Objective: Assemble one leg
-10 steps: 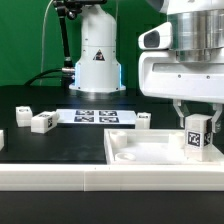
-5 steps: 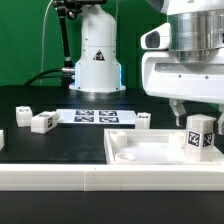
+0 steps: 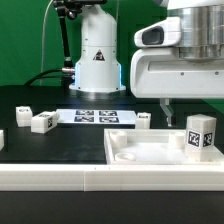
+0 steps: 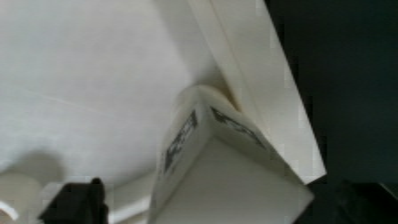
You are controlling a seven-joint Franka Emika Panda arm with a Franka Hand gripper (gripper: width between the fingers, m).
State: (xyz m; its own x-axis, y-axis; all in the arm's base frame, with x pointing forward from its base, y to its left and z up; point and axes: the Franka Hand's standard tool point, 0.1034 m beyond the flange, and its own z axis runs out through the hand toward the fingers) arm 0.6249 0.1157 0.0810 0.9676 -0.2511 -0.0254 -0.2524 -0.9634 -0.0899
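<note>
Dark pincer (image 3: pixel 190 103) fingertips hang parted and empty, just above the leg (image 3: pixel 201 135) and clear of it. Stands upright under the pincer, in a corner of the flat white tabletop piece (image 3: pixel 140 150), at the exterior view's right. Seen from the wrist, leg (image 4: pixel 222 150) sits close against the raised rim. Further out on the black table (image 3: pixel 60 150): marker board (image 3: pixel 95 117), and several loose white blocks (image 3: pixel 42 122) near it.
</note>
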